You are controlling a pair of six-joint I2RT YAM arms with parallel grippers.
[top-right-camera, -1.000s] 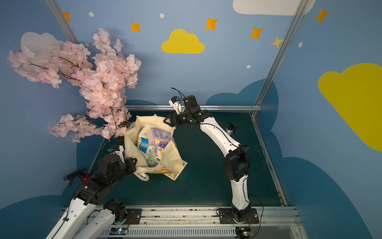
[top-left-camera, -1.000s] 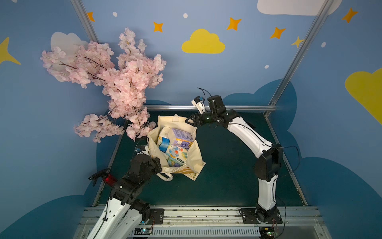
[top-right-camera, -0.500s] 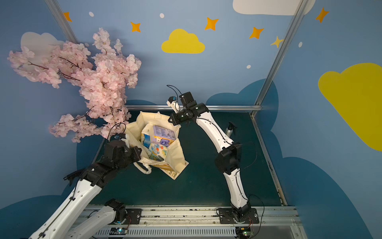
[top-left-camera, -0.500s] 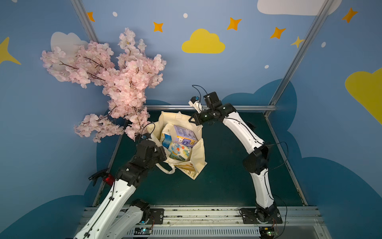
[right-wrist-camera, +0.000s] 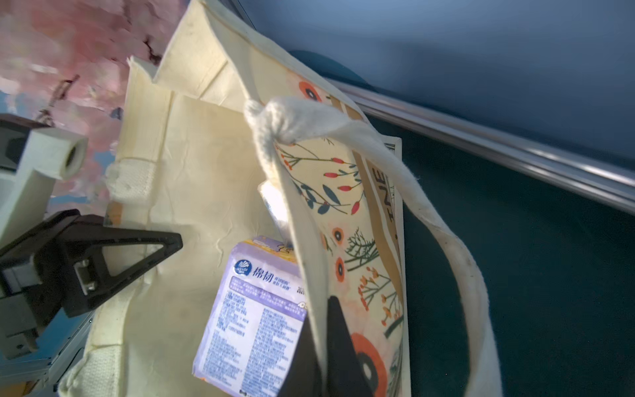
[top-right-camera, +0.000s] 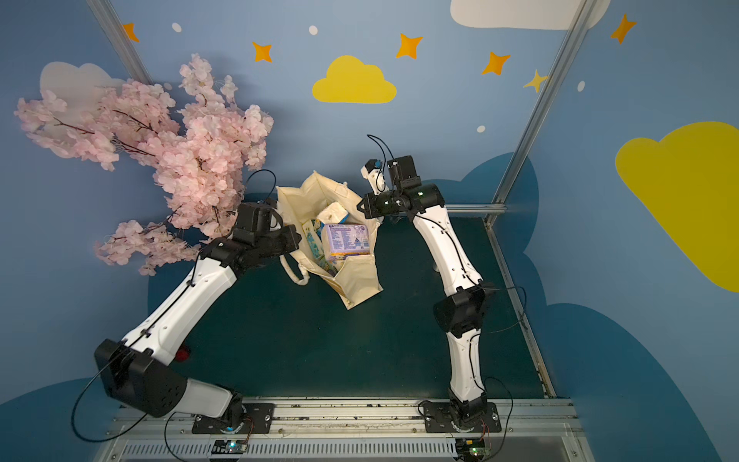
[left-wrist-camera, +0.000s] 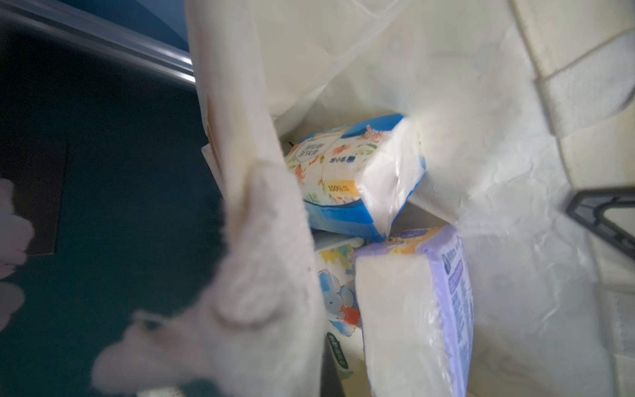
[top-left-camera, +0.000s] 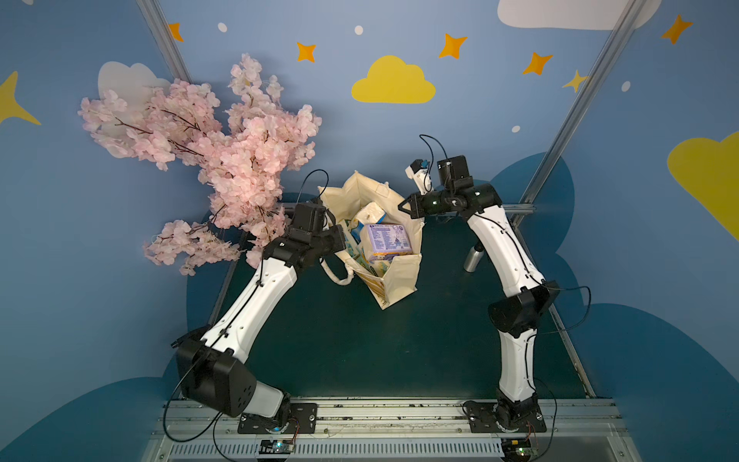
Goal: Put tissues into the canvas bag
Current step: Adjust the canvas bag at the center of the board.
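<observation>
In both top views the canvas bag [top-left-camera: 396,276] [top-right-camera: 356,280] stood open-mouthed just above the middle of the frame, on the dark green bench [top-left-camera: 360,340], stretched between the two arms. The left pincer [top-left-camera: 340,238] [top-right-camera: 296,240] was closed against the bag's left rim; its own wrist view showed cloth and a rope handle blurred right at the lens, so it seemed to have the fabric, though its tips were hidden. The right pincer [top-left-camera: 404,208] [top-right-camera: 362,206] was closed too, and in the right wrist view [right-wrist-camera: 324,326] its black tips pinched the printed wall of the bag from both sides.

The tissues lay inside the bag. A purple pack [top-left-camera: 386,240] [top-right-camera: 346,240] [left-wrist-camera: 412,309] [right-wrist-camera: 254,309] sat uppermost, label up. Beside it the left wrist view showed a blue floral pack [left-wrist-camera: 343,178] and, beneath, a cartoon-printed pack [left-wrist-camera: 338,302].

A silver bottle [top-left-camera: 474,260] stood on the bench right of the bag, well apart from it. A pink blossom branch [top-left-camera: 224,160] filled the upper left.
</observation>
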